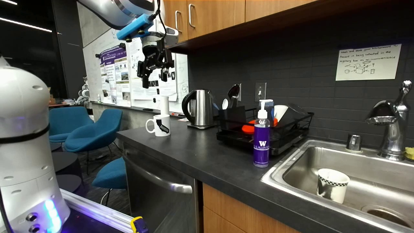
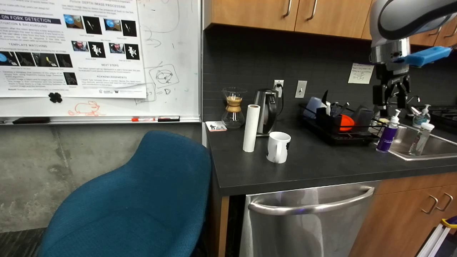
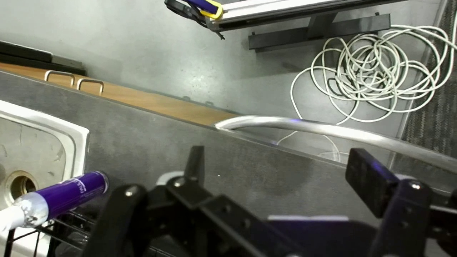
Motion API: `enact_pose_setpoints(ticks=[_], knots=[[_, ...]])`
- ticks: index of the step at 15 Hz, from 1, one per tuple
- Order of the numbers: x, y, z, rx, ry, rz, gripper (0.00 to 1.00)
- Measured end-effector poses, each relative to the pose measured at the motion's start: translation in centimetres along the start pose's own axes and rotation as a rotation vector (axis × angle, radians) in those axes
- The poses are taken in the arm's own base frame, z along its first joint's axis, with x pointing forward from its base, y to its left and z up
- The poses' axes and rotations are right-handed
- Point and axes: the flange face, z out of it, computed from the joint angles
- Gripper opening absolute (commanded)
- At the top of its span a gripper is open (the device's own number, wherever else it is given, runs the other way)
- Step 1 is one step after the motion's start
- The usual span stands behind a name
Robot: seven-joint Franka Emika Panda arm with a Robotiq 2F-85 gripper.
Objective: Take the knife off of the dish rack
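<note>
Gripper [image 3: 280, 160], fingers [image 3: 369, 182] wide apart, hangs well above the counter [image 1: 200, 145]; the bottle [image 1: 261, 142] stands between the sink [image 1: 290, 158] and a front corner of the rack [image 2: 342, 138], where a dark utensil [image 2: 324, 97] stands upright; whether it is the knife I cannot tell

The arm [image 1: 110, 11] holds its tool [image 3: 283, 172] pointing downward, spread wide.

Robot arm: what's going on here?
It's meant to take the knife off the rack. Nothing is being handled at this moment: the pincer hangs in the air, open and empty, apart from the rack. Utensils stand up from the rack; which one is the knife, I can't tell for sure.
</note>
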Motion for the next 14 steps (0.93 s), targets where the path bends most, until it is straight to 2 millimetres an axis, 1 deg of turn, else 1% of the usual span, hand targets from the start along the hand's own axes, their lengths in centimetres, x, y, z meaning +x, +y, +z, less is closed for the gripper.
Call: enact_pose_setpoints(ticks=[4, 7, 10, 14], knots=[[1.5, -1.2, -0.4, 0.004, 0.083, 0.023, 1.00], [3.1, -1.0, -0.4, 0.003, 0.162, 0.073, 1.00], [4.5, 0.7, 0.2, 0.014, 0.205, 0.141, 1.00], [5.7, 4.8, 1.6, 0.040, 0.223, 0.235, 1.00]])
